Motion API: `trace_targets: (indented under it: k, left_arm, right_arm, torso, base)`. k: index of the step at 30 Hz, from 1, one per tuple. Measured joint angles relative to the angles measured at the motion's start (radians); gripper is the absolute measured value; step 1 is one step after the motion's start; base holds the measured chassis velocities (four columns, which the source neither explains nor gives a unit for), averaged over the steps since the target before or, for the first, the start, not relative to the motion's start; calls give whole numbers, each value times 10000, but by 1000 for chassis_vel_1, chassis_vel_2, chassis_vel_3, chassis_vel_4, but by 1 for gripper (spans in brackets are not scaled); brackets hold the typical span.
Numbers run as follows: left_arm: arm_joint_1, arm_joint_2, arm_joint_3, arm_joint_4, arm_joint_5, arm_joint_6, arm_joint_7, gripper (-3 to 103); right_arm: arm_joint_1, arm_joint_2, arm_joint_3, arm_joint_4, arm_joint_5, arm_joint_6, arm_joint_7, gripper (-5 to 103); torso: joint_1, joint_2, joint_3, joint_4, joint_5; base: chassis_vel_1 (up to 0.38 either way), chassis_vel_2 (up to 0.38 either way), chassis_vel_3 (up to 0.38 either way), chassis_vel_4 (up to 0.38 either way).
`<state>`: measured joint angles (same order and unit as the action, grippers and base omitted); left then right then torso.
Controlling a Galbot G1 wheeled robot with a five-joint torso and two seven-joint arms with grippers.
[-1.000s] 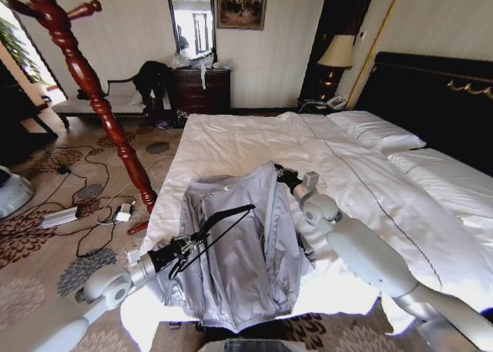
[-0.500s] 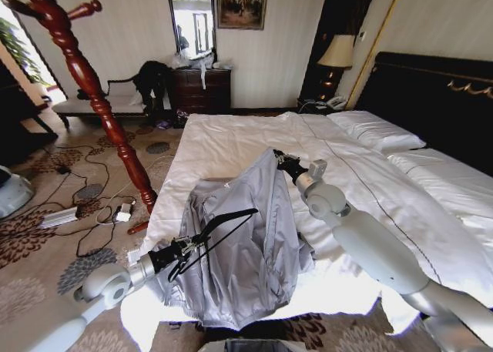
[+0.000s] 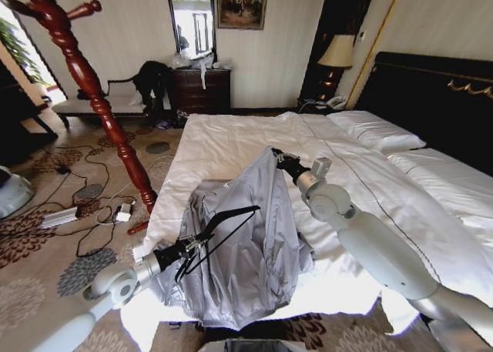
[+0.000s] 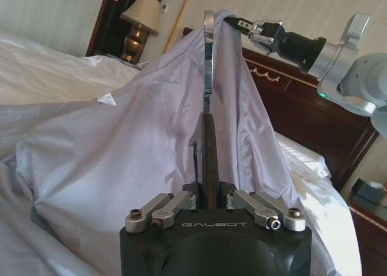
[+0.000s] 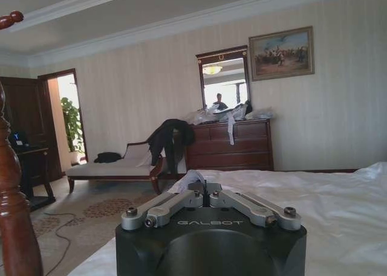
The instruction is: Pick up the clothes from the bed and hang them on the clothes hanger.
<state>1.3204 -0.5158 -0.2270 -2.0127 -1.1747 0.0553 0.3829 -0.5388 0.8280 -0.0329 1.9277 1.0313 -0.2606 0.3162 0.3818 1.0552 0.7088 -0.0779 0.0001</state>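
The light grey jacket, the clothes point(image 3: 246, 248), lies at the foot of the white bed point(image 3: 231, 136), with one edge pulled up into a peak. At that peak my right gripper point(image 3: 277, 159) is shut on the fabric; the left wrist view shows it point(image 4: 242, 25) pinching the top of the jacket point(image 4: 121, 161). A sliver of grey cloth point(image 5: 188, 179) sits between its jaws point(image 5: 205, 190). My left gripper point(image 3: 182, 251) is shut on the black clothes hanger point(image 3: 225, 220), held over the jacket's left side. In the left wrist view the clothes hanger point(image 4: 208, 137) is edge-on, its silver hook reaching up toward the peak.
A carved red-brown wooden stand post point(image 3: 96, 98) rises left of the bed. Cables and a power strip point(image 3: 60, 216) lie on the carpet. A chaise with a black garment heap point(image 3: 152, 78), a dresser point(image 3: 200, 90) and the dark headboard point(image 3: 439, 98) line the room.
My right gripper has lifted the jacket's edge higher, forming a taller peak. The left arm has shifted the hanger slightly toward the jacket.
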Motion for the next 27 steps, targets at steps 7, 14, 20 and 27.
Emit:
trace_targets:
  k: [7, 14, 20, 27]
  left_arm:
    - [-316, 46, 51, -208, -293, 130, 26, 15]
    - [-2288, -122, 1241, 49, -994, 304, -95, 15]
    - [-3272, -419, 1970, 309, -1356, 415, -157, 15]
    - [-4157, -765, 2618, 673, -1483, 500, -154, 15]
  right_arm:
    - [202, 373, -508, -7, 185, -38, 73, 0]
    - [-313, 332, -418, 427, 302, -149, 269, 0]
    - [-560, 302, -399, 871, 837, -296, 575, 0]
    - [-740, 359, -441, 1226, 1197, -404, 773, 0]
  torso:
    - [0, 0, 1, 6, -1]
    - [1, 0, 1, -6, 0]
    - [0, 0, 0, 0, -2]
    - [0, 0, 1, 0, -1]
  base:
    - [0, 0, 0, 0]
    - [0, 0, 0, 0]
    - [0, 0, 0, 0]
    - [0, 0, 0, 0]
